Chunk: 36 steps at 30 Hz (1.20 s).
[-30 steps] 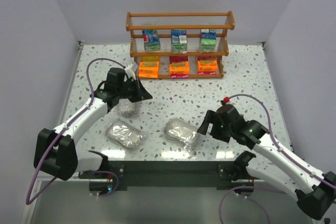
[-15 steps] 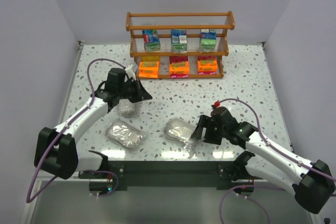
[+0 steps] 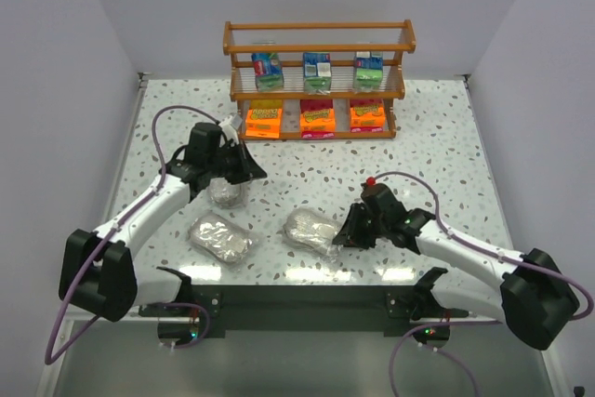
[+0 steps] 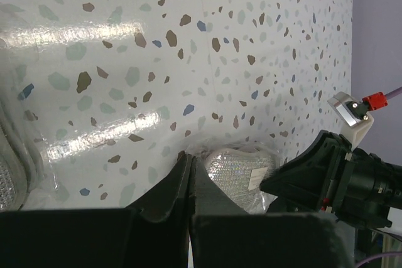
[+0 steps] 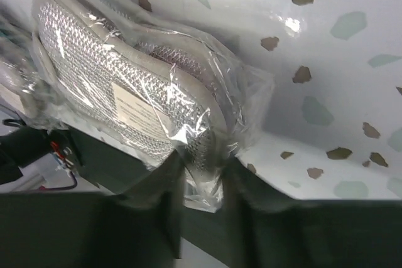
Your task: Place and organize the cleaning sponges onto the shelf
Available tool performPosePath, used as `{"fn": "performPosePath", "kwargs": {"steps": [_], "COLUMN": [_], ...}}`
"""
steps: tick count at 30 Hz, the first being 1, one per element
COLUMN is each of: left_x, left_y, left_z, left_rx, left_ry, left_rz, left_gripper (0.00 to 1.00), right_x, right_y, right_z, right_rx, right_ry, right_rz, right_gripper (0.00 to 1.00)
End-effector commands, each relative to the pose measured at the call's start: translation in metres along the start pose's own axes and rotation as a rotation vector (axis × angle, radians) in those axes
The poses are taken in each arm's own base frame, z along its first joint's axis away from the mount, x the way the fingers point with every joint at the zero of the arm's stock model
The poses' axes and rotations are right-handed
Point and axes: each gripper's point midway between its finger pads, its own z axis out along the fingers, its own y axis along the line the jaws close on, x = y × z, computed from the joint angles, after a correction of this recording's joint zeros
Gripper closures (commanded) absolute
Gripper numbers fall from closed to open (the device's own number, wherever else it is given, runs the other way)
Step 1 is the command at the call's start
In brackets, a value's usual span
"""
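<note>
so on my feed the right gripper (image 5: 202, 186) has its two fingers closed in on the near end of the near-right silver pack (image 5: 119, 86), with the clear wrap bunched up between them. from the top camera that pack lies on the table (image 3: 437, 137) close to the front edge, and the right arm is stretched low across to reach it. the left gripper (image 4: 188, 162) has its fingers pressed together, and i honestly can't tell whether any wrap is caught in there. it sits right over the third silver pack (image 3: 226, 194), well above it and not touching. the near-left silver pack (image 3: 220, 237) lies flat by itself, just toward me from that one. the shelf (image 3: 316, 47) stands at the far side of the table. the green/blue packs (image 3: 317, 66) sit three in a row on its middle tier, and the orange-and-pink packs (image 3: 317, 118) sit three in a row on the bottom tier.
</note>
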Motion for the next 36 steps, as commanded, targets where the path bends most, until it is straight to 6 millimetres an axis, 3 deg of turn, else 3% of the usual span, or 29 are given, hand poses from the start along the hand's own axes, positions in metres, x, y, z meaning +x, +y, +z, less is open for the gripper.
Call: {"fn": "performPosePath", "kwargs": {"steps": [1, 3, 11, 17, 19, 21, 23, 24, 26, 27, 29, 30, 31, 32, 33, 36], "left_x": [-0.004, -0.004, -0.028, -0.068, -0.078, -0.084, -0.085, -0.085, -0.082, -0.081, -0.080, -0.081, -0.081, -0.082, -0.085, -0.088], "left_y": [-0.004, -0.002, -0.010, -0.010, -0.005, -0.001, 0.000, 0.001, 0.002, 0.002, 0.001, 0.000, 0.000, -0.001, -0.004, -0.007], "left_z": [-0.009, -0.012, -0.031, -0.057, -0.064, -0.069, -0.072, -0.072, -0.072, -0.072, -0.071, -0.071, -0.072, -0.072, -0.075, -0.078], "left_rx": [-0.006, -0.021, -0.041, -0.035, -0.046, -0.056, -0.062, -0.063, -0.062, -0.061, -0.051, -0.048, -0.049, -0.048, -0.043, -0.040], "left_ry": [-0.033, -0.040, -0.109, -0.201, -0.222, -0.235, -0.234, -0.237, -0.232, -0.230, -0.225, -0.227, -0.226, -0.228, -0.237, -0.245], "left_rz": [0.027, 0.029, 0.033, 0.035, 0.026, 0.030, 0.035, 0.037, 0.033, 0.031, 0.028, 0.030, 0.031, 0.034, 0.039, 0.044], "left_gripper": [1.00, 1.00, 1.00, 1.00, 1.00, 1.00, 1.00, 1.00, 1.00, 1.00, 1.00, 1.00, 1.00, 1.00, 1.00, 1.00], "right_x": [-0.002, -0.005, -0.030, -0.072, -0.087, -0.108, -0.131, -0.144, -0.175, -0.191, -0.232, -0.251, -0.274, -0.292, -0.308, -0.355], "right_y": [-0.009, -0.003, 0.047, 0.107, 0.135, 0.157, 0.168, 0.186, 0.194, 0.207, 0.206, 0.219, 0.216, 0.212, 0.224, 0.225], "right_z": [0.008, 0.004, -0.049, -0.098, -0.119, -0.146, -0.159, -0.179, -0.184, -0.201, -0.201, -0.215, -0.221, -0.211, -0.230, -0.242], "right_rx": [0.021, 0.002, -0.144, -0.344, -0.450, -0.525, -0.567, -0.628, -0.639, -0.668, -0.654, -0.696, -0.683, -0.654, -0.681, -0.667], "right_ry": [-0.018, -0.029, -0.100, -0.174, -0.184, -0.220, -0.253, -0.291, -0.334, -0.380, -0.444, -0.502, -0.573, -0.594, -0.651, -0.772], "right_rz": [0.011, 0.012, 0.009, 0.021, 0.000, -0.003, 0.009, -0.019, 0.014, 0.003, 0.101, 0.103, 0.159, 0.194, 0.190, 0.273], "right_gripper": [0.79, 1.00, 1.00, 1.00, 1.00, 1.00, 1.00, 1.00, 1.00, 1.00, 1.00, 1.00, 1.00, 1.00, 1.00, 1.00]}}
